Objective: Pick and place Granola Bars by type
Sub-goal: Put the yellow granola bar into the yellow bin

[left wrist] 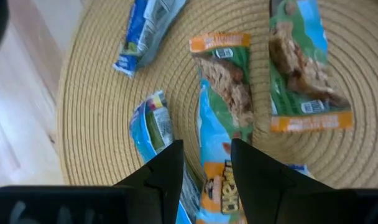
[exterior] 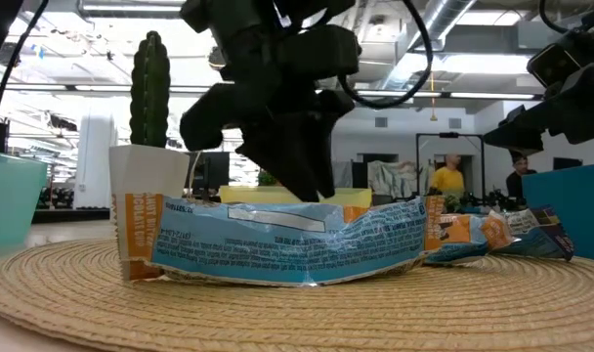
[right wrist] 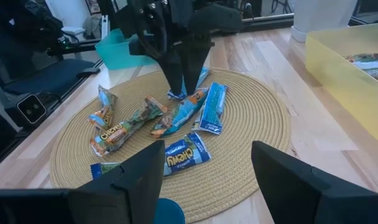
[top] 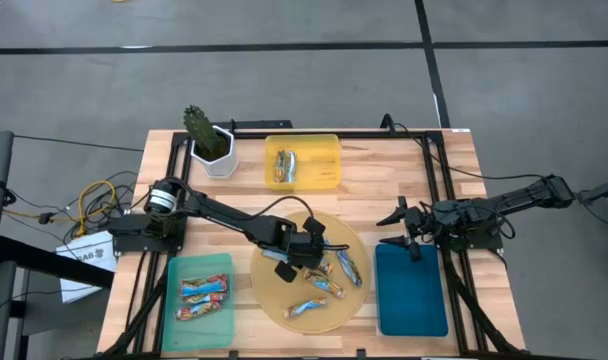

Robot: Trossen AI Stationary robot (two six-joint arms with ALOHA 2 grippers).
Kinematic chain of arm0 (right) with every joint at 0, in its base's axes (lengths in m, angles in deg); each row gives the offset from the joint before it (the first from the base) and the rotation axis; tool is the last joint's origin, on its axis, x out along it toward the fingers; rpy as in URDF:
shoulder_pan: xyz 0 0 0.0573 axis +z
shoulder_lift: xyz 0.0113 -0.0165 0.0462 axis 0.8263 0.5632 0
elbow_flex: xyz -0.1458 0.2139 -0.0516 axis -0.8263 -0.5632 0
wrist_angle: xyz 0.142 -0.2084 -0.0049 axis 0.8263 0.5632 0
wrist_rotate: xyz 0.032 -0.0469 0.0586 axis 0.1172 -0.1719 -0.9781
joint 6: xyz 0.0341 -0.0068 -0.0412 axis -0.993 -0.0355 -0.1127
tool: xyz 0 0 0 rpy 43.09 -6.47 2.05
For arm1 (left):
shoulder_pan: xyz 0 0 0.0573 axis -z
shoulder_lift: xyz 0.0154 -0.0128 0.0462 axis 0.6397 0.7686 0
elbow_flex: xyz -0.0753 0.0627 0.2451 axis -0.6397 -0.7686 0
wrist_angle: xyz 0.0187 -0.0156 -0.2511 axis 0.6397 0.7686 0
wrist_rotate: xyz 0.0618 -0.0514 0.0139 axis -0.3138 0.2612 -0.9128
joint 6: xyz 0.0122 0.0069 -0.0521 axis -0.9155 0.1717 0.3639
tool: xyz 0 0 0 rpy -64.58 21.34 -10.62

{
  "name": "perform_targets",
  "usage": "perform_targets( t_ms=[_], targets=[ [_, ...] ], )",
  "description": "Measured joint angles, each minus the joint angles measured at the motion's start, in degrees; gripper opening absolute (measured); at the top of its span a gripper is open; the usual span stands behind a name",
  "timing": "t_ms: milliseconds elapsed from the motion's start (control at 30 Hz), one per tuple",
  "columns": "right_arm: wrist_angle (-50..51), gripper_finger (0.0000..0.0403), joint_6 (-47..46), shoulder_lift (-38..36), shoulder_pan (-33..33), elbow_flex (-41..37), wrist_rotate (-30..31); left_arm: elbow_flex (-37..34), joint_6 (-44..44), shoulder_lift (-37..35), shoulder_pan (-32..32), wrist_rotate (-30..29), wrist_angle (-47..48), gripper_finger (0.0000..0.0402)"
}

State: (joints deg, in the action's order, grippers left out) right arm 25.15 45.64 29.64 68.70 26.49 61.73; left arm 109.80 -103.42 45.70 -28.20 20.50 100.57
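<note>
Left tool, half-parted astride an orange-and-blue bar mid-mat, risks pinching the neighbouring bar; right tool gaping, idle.

The wooden table carries a round woven mat, with a teal tray left, blue tray right, and yellow tray and potted cactus behind it.

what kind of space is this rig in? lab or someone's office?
Most likely a robotics lab or open workshop. The wooden table sits in a black frame on a taped concrete floor, the low view shows exposed ceiling ducts, and people stand at workstations beyond.
</note>
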Motion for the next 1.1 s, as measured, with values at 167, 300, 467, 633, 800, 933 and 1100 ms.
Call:
perform_targets(
  t_ms=[167, 300, 467, 633, 800, 933, 1100],
  targets=[
    [-0.06, 0.0234, -0.01, -0.02, 0.02, 0.00, 0.00, 0.13, 0.66, 0.62, -0.04, -0.02, 0.53, 0.0128],
    [-0.02, 0.0234, 0.01, -0.02, 0.00, 0.02, 0.00, 0.13, 1.84, 0.62, -0.04, 0.04, 0.03, 0.0128],
    [0.00, 0.0234, 0.01, 0.00, 0.02, 0.01, 0.00, 0.13, 3.16, 0.62, -0.04, 0.10, 0.23, 0.0128],
    [0.01, 0.0234, 0.00, -0.01, 0.01, 0.00, 0.00, 0.13, 5.55, 0.62, -0.04, 3.77, 0.21, 0.0130],
    [0.02, 0.0234, 0.00, -0.02, 0.02, 0.02, 0.00, 0.13, 6.08, 0.62, -0.04, 6.41, 0.14, 0.0154],
    [0.02, 0.0234, -0.02, -0.02, 0.00, 0.02, 0.00, 0.10, 5.20, 0.62, -0.02, 5.40, 0.14, 0.0185],
    [0.02, 0.0234, 0.01, -0.01, 0.01, 0.01, 0.00, -0.94, 3.95, 0.60, -0.04, 4.20, -0.02, 0.0216]
  ],
)
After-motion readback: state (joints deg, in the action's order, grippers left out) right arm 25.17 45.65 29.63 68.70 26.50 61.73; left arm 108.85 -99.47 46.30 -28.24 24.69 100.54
